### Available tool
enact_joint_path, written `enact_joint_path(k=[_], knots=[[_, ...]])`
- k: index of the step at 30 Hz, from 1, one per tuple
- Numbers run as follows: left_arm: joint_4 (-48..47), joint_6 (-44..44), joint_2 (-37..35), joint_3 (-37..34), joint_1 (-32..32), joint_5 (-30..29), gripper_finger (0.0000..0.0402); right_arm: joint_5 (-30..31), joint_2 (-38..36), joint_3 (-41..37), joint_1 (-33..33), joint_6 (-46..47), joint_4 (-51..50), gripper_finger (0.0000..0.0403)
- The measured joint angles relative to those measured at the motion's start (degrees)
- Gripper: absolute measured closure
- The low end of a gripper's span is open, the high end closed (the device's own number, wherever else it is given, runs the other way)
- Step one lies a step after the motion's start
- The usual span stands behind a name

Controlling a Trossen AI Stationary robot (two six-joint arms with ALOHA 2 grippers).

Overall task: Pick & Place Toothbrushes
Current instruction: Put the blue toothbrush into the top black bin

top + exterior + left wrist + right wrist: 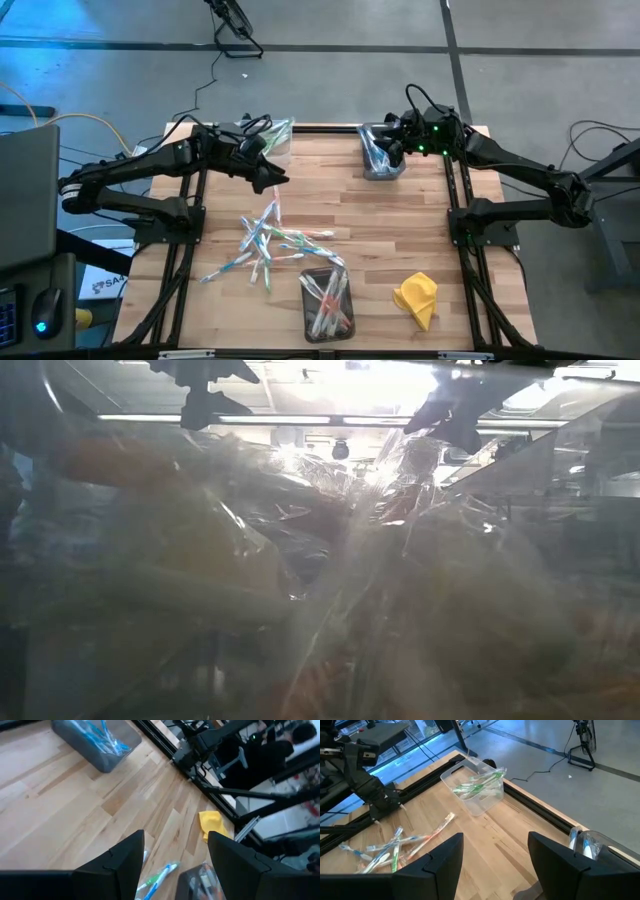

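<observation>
A loose pile of toothbrushes (268, 245) lies on the wooden table (400, 230), left of its middle; in the right wrist view the pile (395, 847) is spread flat. My left gripper (272, 176) hovers open above the table's far left part, beyond the pile, with nothing between its fingers (175, 855); one blue-green toothbrush (159, 879) shows below it. My right gripper (388, 152) hovers open over the grey bin (382, 158) at the far right, also empty (495, 855).
A clear bin (477, 787) with green toothbrushes stands at the far left edge. The grey bin (95, 742) holds blue ones. A dark bin (327, 302) with pink-red ones sits near the front edge, with a yellow cloth (417, 298) to its right. Crinkled clear wrapping fills the low view.
</observation>
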Motion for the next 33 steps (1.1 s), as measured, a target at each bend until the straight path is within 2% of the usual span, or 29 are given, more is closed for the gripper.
enact_joint_path(k=[4, 8, 13, 16, 27, 33], knots=[[-1.0, -7.0, 0.0, 0.0, 0.0, -0.1, 0.0186, 0.1, 0.0, 0.0, 0.0, 0.0, 0.0, 0.0188], [-7.8, -8.8, 0.0, 0.0, -1.0, -1.3, 0.0187, 0.1, 0.0, 0.0, 0.0, 0.0, 0.0, 0.0188], [-19.4, -13.8, 1.6, 0.0, -4.9, -11.2, 0.0201, 0.1, 0.0, 0.0, 0.0, 0.0, 0.0, 0.0188], [-20.8, -16.3, 3.1, 0.0, -7.5, -14.6, 0.0214, 0.1, 0.0, 0.0, 0.0, 0.0, 0.0, 0.0188], [-20.6, -21.6, 13.4, 0.0, -14.4, -17.0, 0.0242, 0.2, 0.0, 0.0, -0.1, 0.0, 0.2, 0.0188], [-25.1, -26.0, 19.5, 0.0, -14.7, -17.0, 0.0243, 4.6, 0.0, 0.0, -0.1, -0.1, 0.5, 0.0188]])
